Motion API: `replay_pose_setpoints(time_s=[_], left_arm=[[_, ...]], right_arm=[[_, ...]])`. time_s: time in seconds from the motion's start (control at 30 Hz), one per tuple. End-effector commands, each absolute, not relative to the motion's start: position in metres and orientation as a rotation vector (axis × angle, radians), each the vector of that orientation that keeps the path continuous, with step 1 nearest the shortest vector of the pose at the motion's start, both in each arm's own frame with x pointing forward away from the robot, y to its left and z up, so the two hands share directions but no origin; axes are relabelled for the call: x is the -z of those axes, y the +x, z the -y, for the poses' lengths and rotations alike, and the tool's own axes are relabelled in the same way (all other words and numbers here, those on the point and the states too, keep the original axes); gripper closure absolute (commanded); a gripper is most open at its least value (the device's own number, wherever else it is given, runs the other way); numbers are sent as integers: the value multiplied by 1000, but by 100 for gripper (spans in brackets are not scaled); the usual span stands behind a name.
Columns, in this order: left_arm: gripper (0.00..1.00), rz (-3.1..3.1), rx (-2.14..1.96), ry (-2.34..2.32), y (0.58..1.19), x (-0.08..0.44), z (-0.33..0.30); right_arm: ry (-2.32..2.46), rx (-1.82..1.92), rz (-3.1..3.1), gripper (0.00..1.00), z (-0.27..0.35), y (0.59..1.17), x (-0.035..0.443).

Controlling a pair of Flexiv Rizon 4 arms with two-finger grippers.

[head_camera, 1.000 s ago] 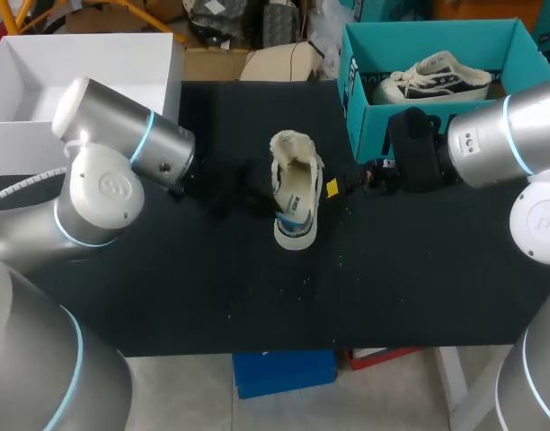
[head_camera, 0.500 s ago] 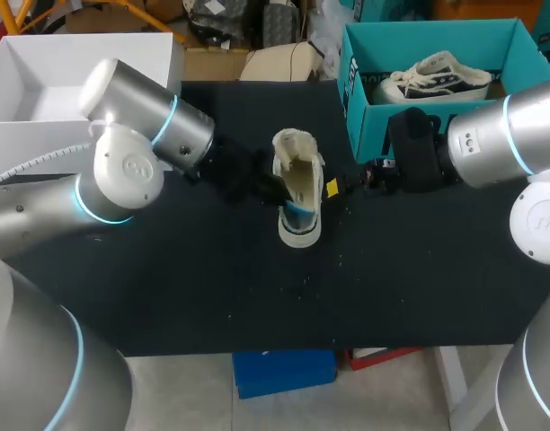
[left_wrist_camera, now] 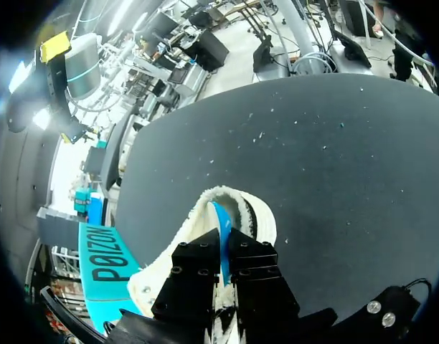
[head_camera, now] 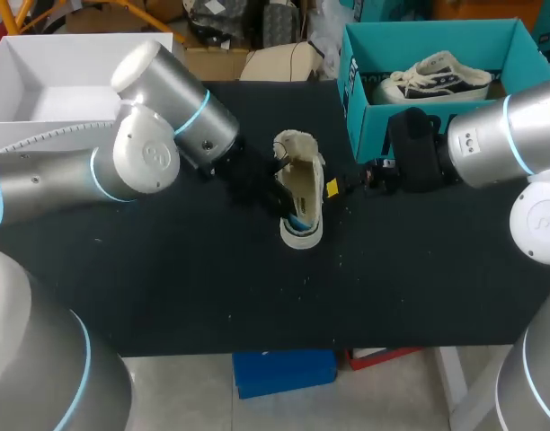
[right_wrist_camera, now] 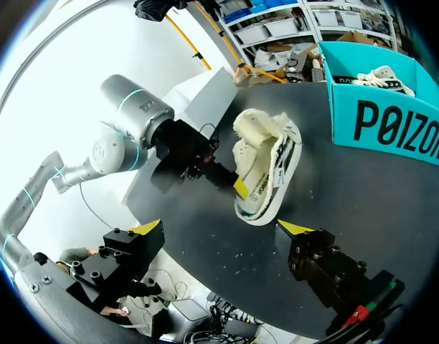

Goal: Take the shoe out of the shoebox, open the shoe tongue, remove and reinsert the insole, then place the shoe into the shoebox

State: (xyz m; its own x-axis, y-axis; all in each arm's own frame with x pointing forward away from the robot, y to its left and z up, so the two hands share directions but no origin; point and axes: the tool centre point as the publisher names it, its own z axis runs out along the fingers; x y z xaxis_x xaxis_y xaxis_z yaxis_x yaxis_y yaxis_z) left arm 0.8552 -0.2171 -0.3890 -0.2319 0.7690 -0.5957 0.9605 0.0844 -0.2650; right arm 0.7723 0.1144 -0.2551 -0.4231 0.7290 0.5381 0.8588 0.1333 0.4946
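Observation:
A cream shoe (head_camera: 302,180) stands on its sole in the middle of the black table, its fleecy tongue folded open at the far end. My left gripper (head_camera: 288,208) reaches into the shoe's opening from the left and is shut on the thin blue insole (left_wrist_camera: 219,222), whose edge stands up between the black fingers (left_wrist_camera: 198,269). In the left wrist view the shoe's white rim (left_wrist_camera: 261,215) curves just ahead of the gripper. My right gripper (right_wrist_camera: 219,227) is open and holds nothing. It sits to the right of the shoe (right_wrist_camera: 266,165), close to the teal shoebox (head_camera: 410,121).
A second dark-and-white shoe (head_camera: 437,76) lies inside the teal shoebox at the back right. At the table's back left stands a white box (head_camera: 41,67). Bare black tabletop (head_camera: 257,296) stretches in front of the shoe.
My left arm has swung right and its gripper has gone into the shoe, onto the insole. The shoe has shifted slightly right. The right arm has stayed put.

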Motion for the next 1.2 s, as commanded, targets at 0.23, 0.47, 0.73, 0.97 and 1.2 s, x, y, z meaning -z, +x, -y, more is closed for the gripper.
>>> replay_pose_setpoints(time_s=[0.23, 0.47, 0.73, 0.97, 1.2], left_arm=[[54, -2109, 959, 1785, 848, 387, 225], [0, -2035, 1052, 1762, 834, 342, 203], [100, -1993, 793, 1751, 852, 339, 199], [100, -1989, 712, 1719, 857, 348, 203], [100, -2002, 837, 1446, 875, 332, 185]], right_arm=[[-1586, 1160, 2235, 0, -116, 773, 255], [-1586, 1160, 2235, 0, -116, 773, 255], [-1586, 1160, 2235, 0, -116, 773, 255], [-1586, 1160, 2235, 0, -116, 773, 255], [-1586, 1160, 2235, 0, -116, 773, 255]])
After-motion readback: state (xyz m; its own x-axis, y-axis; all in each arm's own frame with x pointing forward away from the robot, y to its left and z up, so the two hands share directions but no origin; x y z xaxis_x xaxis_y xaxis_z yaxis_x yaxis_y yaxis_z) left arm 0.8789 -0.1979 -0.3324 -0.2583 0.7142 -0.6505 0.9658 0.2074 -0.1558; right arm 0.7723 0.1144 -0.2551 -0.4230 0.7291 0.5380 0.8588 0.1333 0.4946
